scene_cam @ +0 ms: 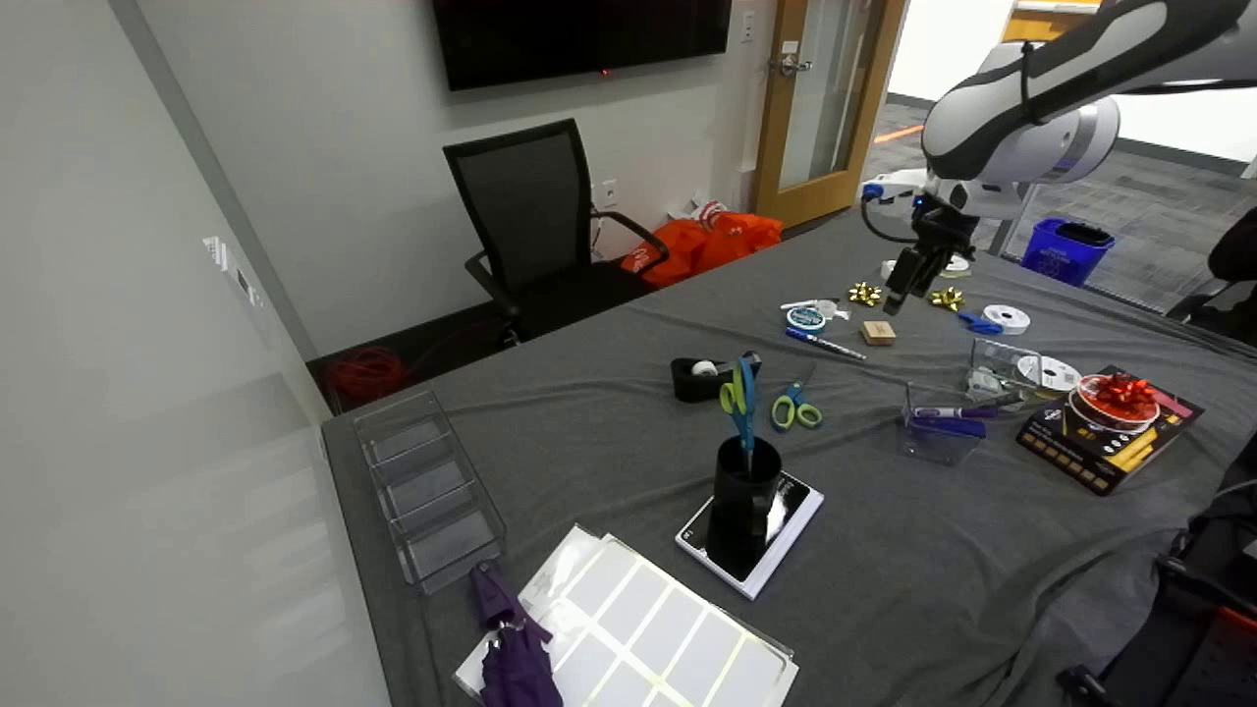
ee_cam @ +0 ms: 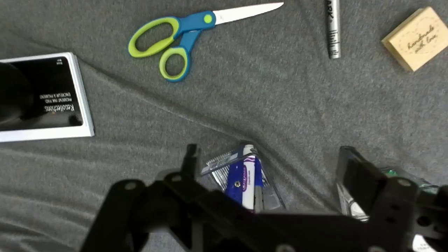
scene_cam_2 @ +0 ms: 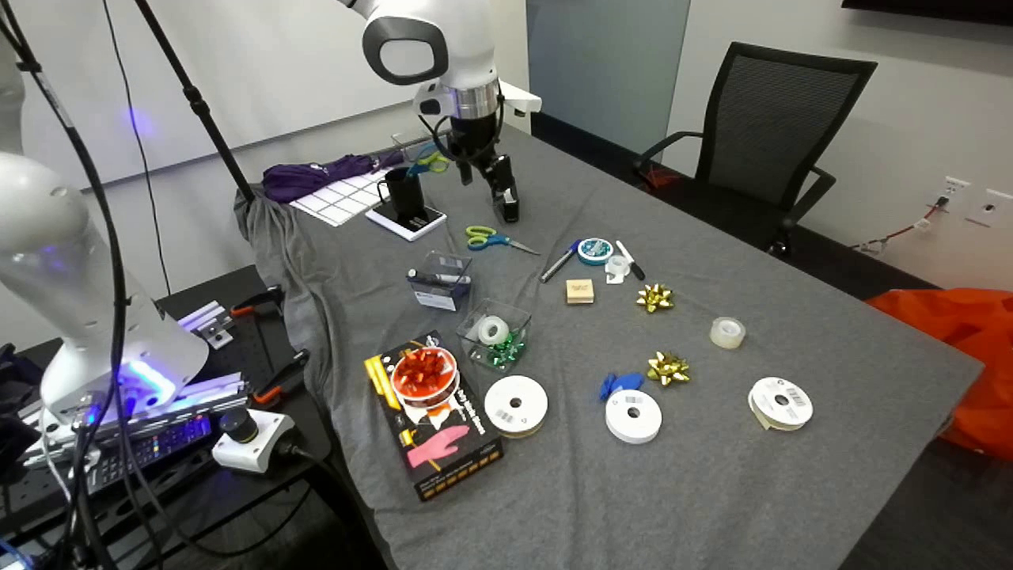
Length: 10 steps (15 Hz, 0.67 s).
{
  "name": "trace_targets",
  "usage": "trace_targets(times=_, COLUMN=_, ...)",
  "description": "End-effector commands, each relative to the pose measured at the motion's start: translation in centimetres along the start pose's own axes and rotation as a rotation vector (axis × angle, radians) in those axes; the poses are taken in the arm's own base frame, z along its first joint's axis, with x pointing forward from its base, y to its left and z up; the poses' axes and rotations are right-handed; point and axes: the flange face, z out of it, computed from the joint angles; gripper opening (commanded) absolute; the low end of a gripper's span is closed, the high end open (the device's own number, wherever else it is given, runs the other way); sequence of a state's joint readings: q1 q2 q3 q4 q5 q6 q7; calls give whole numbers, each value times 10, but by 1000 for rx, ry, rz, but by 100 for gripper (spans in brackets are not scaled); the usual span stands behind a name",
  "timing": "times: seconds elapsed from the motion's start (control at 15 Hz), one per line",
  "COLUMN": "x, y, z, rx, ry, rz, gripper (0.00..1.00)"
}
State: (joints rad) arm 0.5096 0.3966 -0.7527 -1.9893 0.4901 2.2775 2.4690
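My gripper is open and empty, its two black fingers wide apart above the table. It also shows in both exterior views. Between the fingers in the wrist view lies a clear holder with a white marker and blue things in it, partly hidden by the gripper. Blue and green scissors lie above it on the grey cloth. A silver marker and a wooden stamp block are at upper right. A black-topped ink pad is at left.
A black mug with scissors stands on the ink pad. A black tape dispenser, ribbon spools, gold bows, a clear box and a black box with a red-bowed tin stand about. A chair is beside the table.
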Motion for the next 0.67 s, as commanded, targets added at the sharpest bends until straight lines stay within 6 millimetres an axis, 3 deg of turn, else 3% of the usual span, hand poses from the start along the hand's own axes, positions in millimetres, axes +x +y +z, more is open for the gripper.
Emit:
trace_targets(times=0.0, x=0, y=-12, z=-16, rx=-37, ry=3, rz=-154, gripper=100)
trace_targets(times=0.6, x=2, y=-39, z=-10, rx=-91, ry=-7, rz=-337, gripper=100)
